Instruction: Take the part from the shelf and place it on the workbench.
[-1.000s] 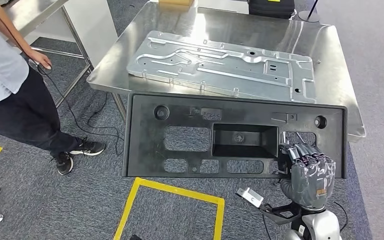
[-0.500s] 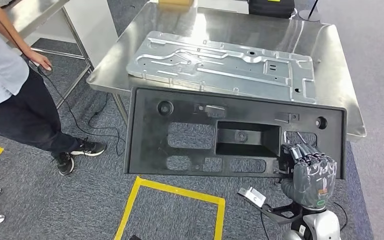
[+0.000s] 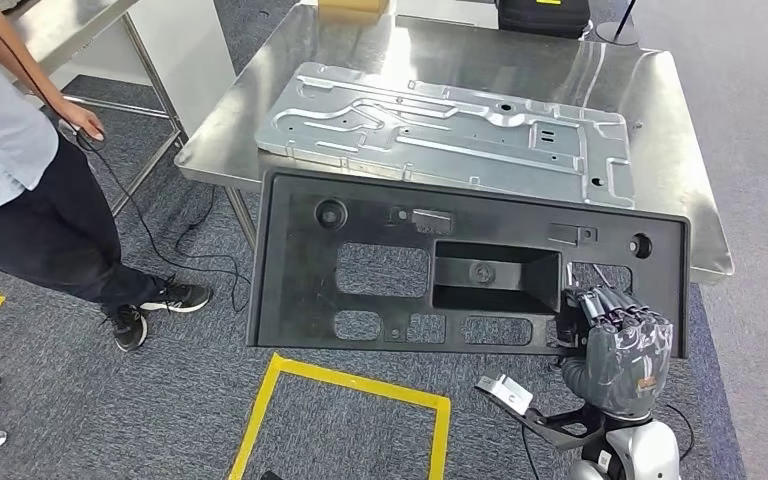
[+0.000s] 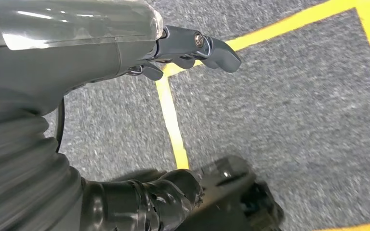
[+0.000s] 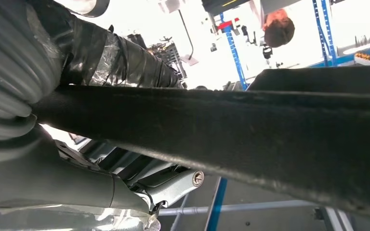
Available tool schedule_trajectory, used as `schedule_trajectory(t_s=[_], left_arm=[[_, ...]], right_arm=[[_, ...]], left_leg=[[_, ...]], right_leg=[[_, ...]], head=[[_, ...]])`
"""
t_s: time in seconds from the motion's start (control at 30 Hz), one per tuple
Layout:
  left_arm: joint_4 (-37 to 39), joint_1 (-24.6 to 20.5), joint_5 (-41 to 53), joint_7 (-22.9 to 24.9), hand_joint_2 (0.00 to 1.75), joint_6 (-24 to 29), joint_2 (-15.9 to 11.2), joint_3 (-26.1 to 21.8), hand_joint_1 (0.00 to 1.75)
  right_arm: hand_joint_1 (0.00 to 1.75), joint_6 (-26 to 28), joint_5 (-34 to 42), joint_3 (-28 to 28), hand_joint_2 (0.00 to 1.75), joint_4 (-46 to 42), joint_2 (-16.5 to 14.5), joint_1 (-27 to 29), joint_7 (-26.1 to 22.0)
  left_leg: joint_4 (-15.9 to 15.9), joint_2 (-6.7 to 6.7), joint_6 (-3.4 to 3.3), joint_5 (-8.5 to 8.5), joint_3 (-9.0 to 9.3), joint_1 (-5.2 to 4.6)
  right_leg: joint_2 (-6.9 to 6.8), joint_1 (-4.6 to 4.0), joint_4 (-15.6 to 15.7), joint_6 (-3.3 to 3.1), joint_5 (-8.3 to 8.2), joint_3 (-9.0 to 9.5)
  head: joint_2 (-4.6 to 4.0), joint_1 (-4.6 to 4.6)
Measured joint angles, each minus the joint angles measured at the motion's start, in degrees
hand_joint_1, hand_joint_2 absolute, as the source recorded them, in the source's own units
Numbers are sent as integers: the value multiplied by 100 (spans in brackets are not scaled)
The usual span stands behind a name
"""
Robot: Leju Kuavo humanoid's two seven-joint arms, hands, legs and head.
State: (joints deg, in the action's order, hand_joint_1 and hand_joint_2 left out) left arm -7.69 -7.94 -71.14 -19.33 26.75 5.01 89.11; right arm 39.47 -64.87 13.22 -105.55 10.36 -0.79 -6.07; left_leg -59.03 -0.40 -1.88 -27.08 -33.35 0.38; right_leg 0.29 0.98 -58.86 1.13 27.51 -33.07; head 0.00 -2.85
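Note:
The part is a large black plastic panel (image 3: 380, 215) with several cut-outs and a deep rectangular pocket. It hangs roughly level, and its far edge overlaps the front edge of the steel workbench (image 3: 660, 120) in the head view. My right hand (image 3: 615, 345) grips the panel's near right edge, fingers curled over the rim. In the right wrist view the panel's dark edge (image 5: 250, 130) runs across the picture with my right hand (image 5: 111, 60) wrapped around it. My left hand (image 4: 77, 57) hangs over the carpet, fingers apart and holding nothing.
A big stamped metal plate (image 3: 440, 125) covers much of the bench top. A dark case (image 3: 540, 15) and a cardboard box (image 3: 352, 5) stand at the bench's far edge. A person (image 3: 20, 180) stands at left holding a cable. Yellow tape (image 3: 350, 385) marks the carpet.
The panel has barely moved, still in my right hand. The person and the bench have stayed put.

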Motion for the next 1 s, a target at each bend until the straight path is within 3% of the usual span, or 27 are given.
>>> schedule_trajectory(t_s=[0.07, 0.1, 0.17, 0.2, 0.23, 0.27, 0.3, 0.33, 0.4, 0.47, 0.57, 0.6, 0.7, 0.73, 0.77, 0.8, 0.83, 0.9, 1.0], left_arm=[[0, -3, -1, -1, 175, 5, 0, 0, 0], [0, -8, -1, -1, 175, 9, 1, 0, 0], [0, -8, -1, -1, 175, 15, 2, 0, 0], [0, -3, -1, 0, 175, 15, 2, 0, 0], [0, 1, -2, 1, 175, 16, 2, 0, 0], [0, 1, -2, 1, 175, 16, 2, 0, 0], [0, 0, -2, 1, 175, 17, 2, 0, 0], [0, -2, -2, 1, 175, 17, 4, 0, 0], [0, -4, -2, 1, 175, 17, 9, 0, 0], [0, -1, -2, 1, 175, 19, 10, 0, 0], [0, -6, 1, 1, 175, 23, 8, 0, 0], [0, -9, 1, 2, 175, 25, 5, 0, 0], [0, -3, 2, 11, 175, 26, 4, 0, 0], [0, 0, 1, 13, 175, 26, 4, 0, 0], [0, 2, 0, 14, 175, 27, 3, 0, 0], [0, 1, -1, 13, 175, 27, 3, 0, 0], [0, -1, -3, 13, 175, 28, 2, 0, 0], [0, -4, -9, 8, 175, 31, 2, 0, 0], [0, 1, -16, -2, 175, 34, 2, 0, 0]], right_arm=[[175, 0, 3, 2, 175, 0, 0, -3, -10], [175, -1, 5, 3, 175, 0, 1, -5, -16], [175, -2, 11, 5, 175, 2, 3, -3, -25], [175, -3, 14, 5, 175, 5, 4, 2, -27], [175, -4, 19, 6, 175, 10, 4, 6, -30], [175, -6, 24, 6, 175, 14, 4, 6, -32], [175, -10, 33, 6, 175, 17, 4, 3, -36], [175, -16, 42, 5, 175, 17, 4, -2, -42], [175, -31, 58, 6, 175, 17, 4, -17, -56], [175, -47, 71, 7, 175, 17, 4, -24, -62], [175, -69, 86, 7, 175, 17, 6, -27, -62], [175, -74, 89, 7, 175, 17, 7, -28, -62], [175, -78, 89, 7, 175, 22, 9, -24, -62], [175, -80, 90, 7, 175, 27, 9, -22, -62], [175, -83, 91, 7, 175, 32, 9, -21, -62], [175, -85, 95, 7, 175, 36, 9, -21, -63], [175, -87, 101, 7, 175, 38, 9, -22, -63], [175, -89, 113, 7, 175, 38, 9, -26, -64], [175, -92, 128, 7, 175, 39, 9, -26, -64]], left_leg=[[52, 7, -83, 35, 19, 12], [76, 13, -119, 50, 27, 21], [81, 20, -152, 53, 24, 9], [79, 22, -157, 51, 22, 1], [76, 22, -159, 49, 24, -6], [73, 21, -159, 47, 29, -12], [71, 19, -157, 43, 38, -18], [70, 18, -150, 37, 48, -22], [55, 20, -117, 23, 47, -46], [50, 35, -70, 16, 32, -58], [-72, 51, 19, -78, -6, -52], [-278, 49, 50, -211, -92, -46], [-1292, 47, 121, -713, -559, -4], [-1484, 47, 140, -750, -654, 10], [-1476, 48, 154, -676, -656, 24], [-1253, 47, 161, -506, -553, 37], [-874, 35, 161, -295, -373, 51], [-230, -27, 137, -64, -60, 58], [-40, -45, 48, -41, 9, 26]], right_leg=[[-5, 21, -133, 52, 110, -54], [-8, 28, -349, 71, 250, -150], [-13, 32, -1066, 98, 607, -485], [-13, 32, -1380, 106, 710, -640], [-13, 32, -1537, 107, 712, -721], [-13, 31, -1467, 98, 601, -693], [-15, 29, -1198, 79, 414, -567], [-25, 21, -805, 48, 211, -381], [-76, -29, -160, -21, -14, -86], [-97, -74, 17, -59, -19, -25], [-67, -30, 81, -130, -56, 10], [-67, -11, 106, -160, -69, 28], [-69, -6, 111, -198, -71, 32], [-66, -6, 104, -200, -68, 31], [-57, -4, 94, -197, -62, 29], [-45, 1, 78, -186, -53, 30], [-30, 7, 55, -169, -37, 31], [0, 1, -1, -114, -6, 8], [32, -8, -19, -20, -15, -27]], head=[[0, -2], [0, -4], [0, -4], [0, -5], [0, -4], [0, -4], [0, -4], [0, -5], [0, -4], [0, -2], [0, 3], [0, 7], [0, 15], [0, 15], [0, 15], [0, 16], [0, 15], [0, 13], [0, 9]])
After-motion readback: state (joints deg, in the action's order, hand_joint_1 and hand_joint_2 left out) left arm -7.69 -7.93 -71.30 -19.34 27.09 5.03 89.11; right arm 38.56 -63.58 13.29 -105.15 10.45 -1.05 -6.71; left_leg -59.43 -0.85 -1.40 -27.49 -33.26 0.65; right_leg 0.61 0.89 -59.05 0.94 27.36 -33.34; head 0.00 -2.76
